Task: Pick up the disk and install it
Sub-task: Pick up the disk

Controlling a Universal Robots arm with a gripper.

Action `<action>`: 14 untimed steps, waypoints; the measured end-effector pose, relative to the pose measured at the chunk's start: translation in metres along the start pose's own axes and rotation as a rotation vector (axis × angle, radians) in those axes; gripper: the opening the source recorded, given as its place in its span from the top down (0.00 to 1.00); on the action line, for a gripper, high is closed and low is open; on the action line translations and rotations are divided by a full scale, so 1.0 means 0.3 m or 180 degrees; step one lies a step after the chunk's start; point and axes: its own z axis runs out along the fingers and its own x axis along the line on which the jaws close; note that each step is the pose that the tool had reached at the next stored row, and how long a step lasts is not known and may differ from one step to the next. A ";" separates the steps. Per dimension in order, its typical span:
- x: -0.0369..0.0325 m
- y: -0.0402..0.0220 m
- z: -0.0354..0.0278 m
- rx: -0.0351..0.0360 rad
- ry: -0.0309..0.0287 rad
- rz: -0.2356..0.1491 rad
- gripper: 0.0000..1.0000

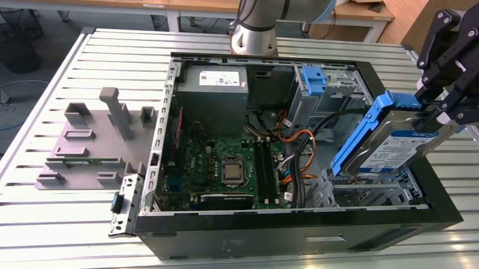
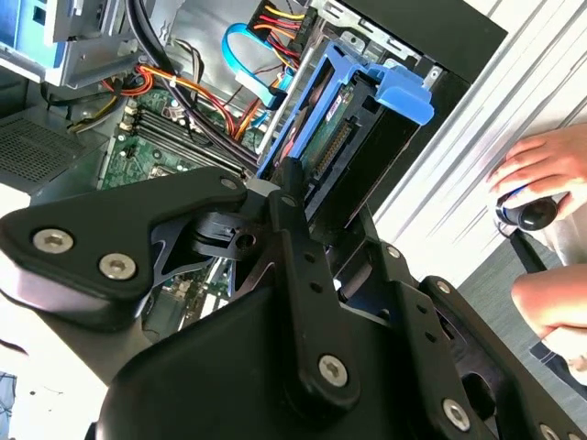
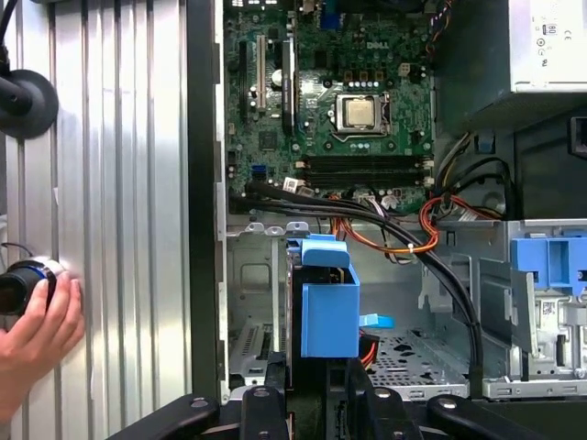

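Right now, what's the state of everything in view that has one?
disk: held tilted, blue frame on, not yet seated.
gripper: shut on the disk's upper end.
computer case: lying flat, open, side panel off.
drive bay: open, nothing seated in it.
processor socket: bare, no cooler.
hand: resting on a dark knob.

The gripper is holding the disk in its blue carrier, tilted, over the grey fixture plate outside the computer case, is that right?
Not quite. In the exterior view the gripper holds the disk in its blue carrier, tilted, over the drive cage inside the open computer case; the grey fixture plate lies apart at the exterior view's left.
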 end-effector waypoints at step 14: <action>0.001 0.001 0.009 -0.0001 0.0000 -0.0023 0.65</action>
